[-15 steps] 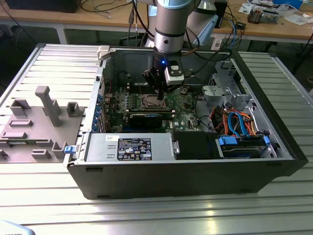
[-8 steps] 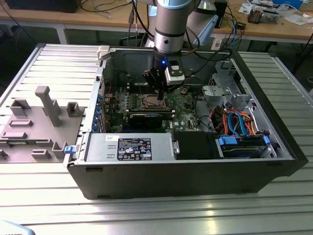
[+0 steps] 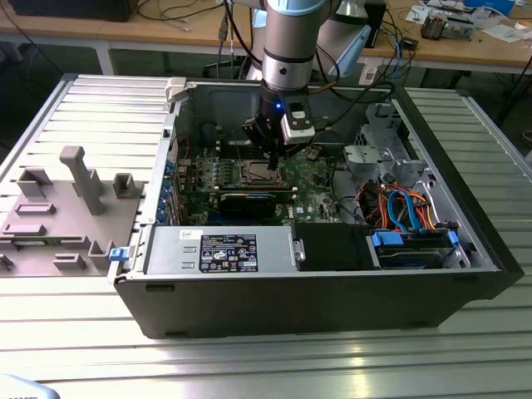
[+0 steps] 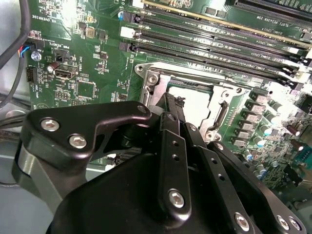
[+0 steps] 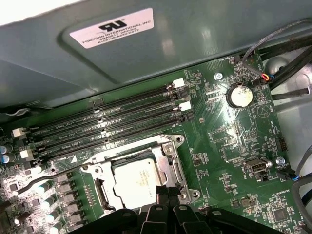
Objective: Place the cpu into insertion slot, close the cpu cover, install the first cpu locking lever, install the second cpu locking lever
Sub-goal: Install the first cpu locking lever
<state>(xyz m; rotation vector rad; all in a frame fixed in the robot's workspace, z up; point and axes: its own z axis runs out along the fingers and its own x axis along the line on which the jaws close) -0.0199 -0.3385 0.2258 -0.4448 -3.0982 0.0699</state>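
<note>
The cpu (image 5: pixel 132 184), a pale square chip, lies in the insertion slot (image 5: pixel 168 155) on the green motherboard; it also shows in the second wrist view (image 4: pixel 197 105). The silvery cpu cover (image 4: pixel 157 80) appears to lie flat around it. My gripper (image 4: pixel 173 101) hangs just above the socket's edge with its black fingers (image 5: pixel 165 192) pressed together and nothing seen between them. A thin dark lever rod (image 5: pixel 53 176) sticks out from one side of the socket, and a curved lever (image 4: pixel 223 113) runs along another side. In the exterior view the gripper (image 3: pixel 268 156) is over the slot (image 3: pixel 256 173).
Long black memory slots (image 5: pixel 107 119) run beside the socket. The grey case wall (image 5: pixel 146 53) rises close behind them. A coin battery (image 5: pixel 239 95) and cables (image 5: pixel 287 68) lie nearby. A drive cage with orange and blue wires (image 3: pixel 407 212) fills the case at the exterior view's right.
</note>
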